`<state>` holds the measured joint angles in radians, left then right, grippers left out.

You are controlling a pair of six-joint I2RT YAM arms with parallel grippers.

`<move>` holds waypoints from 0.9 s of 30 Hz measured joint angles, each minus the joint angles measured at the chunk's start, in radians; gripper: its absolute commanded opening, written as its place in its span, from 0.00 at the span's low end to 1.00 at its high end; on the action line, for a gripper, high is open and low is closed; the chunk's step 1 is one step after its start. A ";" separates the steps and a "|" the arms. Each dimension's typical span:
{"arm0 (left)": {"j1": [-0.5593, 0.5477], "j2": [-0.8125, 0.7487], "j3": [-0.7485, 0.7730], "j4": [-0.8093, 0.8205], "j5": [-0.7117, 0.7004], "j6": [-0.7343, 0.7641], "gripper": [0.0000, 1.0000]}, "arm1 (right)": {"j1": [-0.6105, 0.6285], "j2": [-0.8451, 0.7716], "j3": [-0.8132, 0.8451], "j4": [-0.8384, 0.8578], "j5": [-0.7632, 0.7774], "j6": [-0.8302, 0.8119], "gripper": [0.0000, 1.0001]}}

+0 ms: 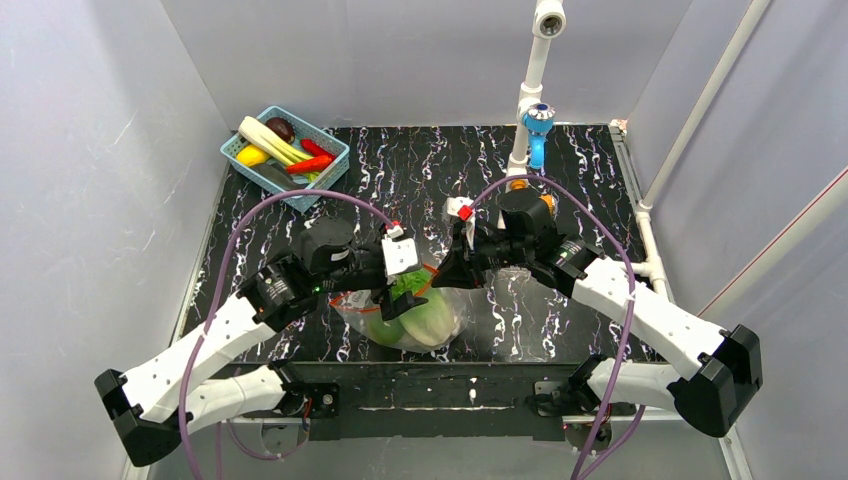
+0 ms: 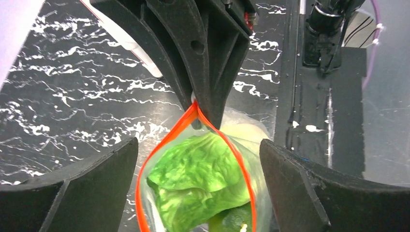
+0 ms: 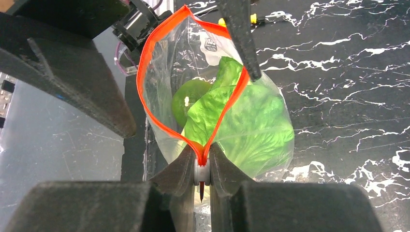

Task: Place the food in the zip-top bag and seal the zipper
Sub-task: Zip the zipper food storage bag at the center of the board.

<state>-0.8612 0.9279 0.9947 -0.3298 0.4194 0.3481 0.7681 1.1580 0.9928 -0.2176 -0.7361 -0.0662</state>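
Surface (image 1: pixel 420 170): black, marbled with thin white veins | Far-left corner: a blue plastic basket (image 1: pixel 232 152) sat on it, turned at an angle | Near front edge, centre: a clear, bulging zip-top bag (image 1: pixel 447 322) rested on it | Far edge, right of centre: a white pipe post (image 1: pixel 530 90) stood upright

the left gripper (image 2: pixel 197 155) holds its jaws wide, either side of the zip-top bag (image 2: pixel 255 145). its red zipper (image 2: pixel 144 170) gapes over green lettuce (image 2: pixel 196 169) and a yellow-green fruit (image 2: pixel 233 220). the right gripper (image 2: pixel 203 114) pinches the zipper's far end above the marbled counter (image 2: pixel 72 106).
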 measured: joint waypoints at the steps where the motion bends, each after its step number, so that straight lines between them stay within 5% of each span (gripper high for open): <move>1: 0.000 0.000 0.000 0.001 0.001 0.022 0.96 | 0.000 0.000 0.001 -0.003 -0.005 -0.003 0.01; 10: 0.044 0.074 0.000 0.007 0.087 0.095 0.88 | 0.000 0.000 0.015 -0.024 -0.034 -0.020 0.01; 17: 0.126 0.112 -0.003 -0.008 0.192 0.069 0.29 | 0.000 -0.003 0.017 -0.036 -0.030 -0.032 0.02; 22: 0.139 0.069 -0.043 0.005 0.215 0.032 0.00 | 0.000 -0.011 0.017 -0.036 -0.026 -0.034 0.39; 27: 0.140 0.014 -0.116 0.047 0.209 -0.016 0.00 | 0.000 -0.043 -0.006 0.033 -0.004 0.011 0.68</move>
<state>-0.7208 0.9417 0.8791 -0.2825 0.6285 0.3325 0.7681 1.1149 0.9867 -0.1848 -0.7399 -0.0547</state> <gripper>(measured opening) 0.019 0.566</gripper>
